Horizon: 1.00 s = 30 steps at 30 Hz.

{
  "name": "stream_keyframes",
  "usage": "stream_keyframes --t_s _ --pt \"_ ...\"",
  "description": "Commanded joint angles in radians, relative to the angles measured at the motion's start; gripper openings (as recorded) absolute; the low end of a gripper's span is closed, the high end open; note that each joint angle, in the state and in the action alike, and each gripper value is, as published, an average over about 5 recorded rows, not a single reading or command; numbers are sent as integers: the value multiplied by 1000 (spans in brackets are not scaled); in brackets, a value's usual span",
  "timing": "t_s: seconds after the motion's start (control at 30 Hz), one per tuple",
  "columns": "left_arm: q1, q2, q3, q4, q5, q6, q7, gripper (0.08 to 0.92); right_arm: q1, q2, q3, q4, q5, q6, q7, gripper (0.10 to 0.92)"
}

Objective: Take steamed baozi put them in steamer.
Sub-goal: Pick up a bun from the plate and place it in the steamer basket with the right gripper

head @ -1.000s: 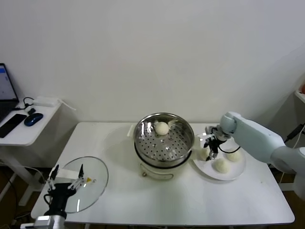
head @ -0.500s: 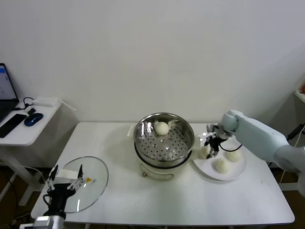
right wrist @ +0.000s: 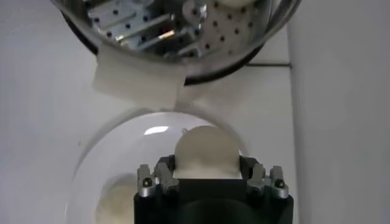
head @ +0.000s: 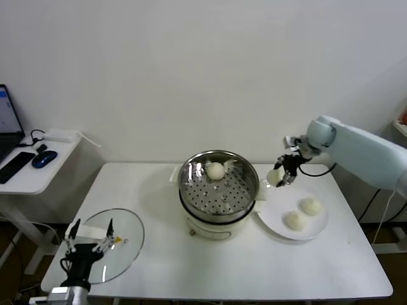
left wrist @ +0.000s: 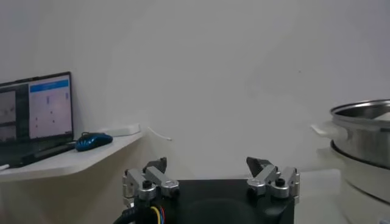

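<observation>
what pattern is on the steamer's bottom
Shiny steel dotted with small round holes; the steamer shows it best in the head view.

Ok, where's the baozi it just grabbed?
In the head view, that baozi sits in the right claw, lifted between the steamer and the plate.

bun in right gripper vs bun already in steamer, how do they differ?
1. The held baozi is clamped in the right gripper; the baozi in the steamer lies free.
2. The held baozi hangs in the air above the white plate's edge, beside the steamer; the baozi in the steamer rests on the perforated floor at the far side.
Both are round, smooth and off-white, of similar size.
</observation>
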Motion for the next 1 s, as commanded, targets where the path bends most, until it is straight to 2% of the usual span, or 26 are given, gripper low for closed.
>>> stream_keyframes --t_s 0.03,0.17,0.43,0.73,1.0 --pt "2 -1 3 -5 11 3 -1 823 300 0 -202 202 307 -37 12 679" --pt "2 -2 4 -4 15 2 -2 823 311 57 -205 241 384 -69 37 679" --pt "-1 -7 0 -10 20 1 -4 823 211 218 -151 217 383 -107 82 679" --pt "11 -6 -13 -10 13 -8 -5 823 43 376 -99 99 284 -118 96 679" --pt "14 3 -22 0 3 -13 -5 823 -39 441 -66 -11 196 -110 78 680"
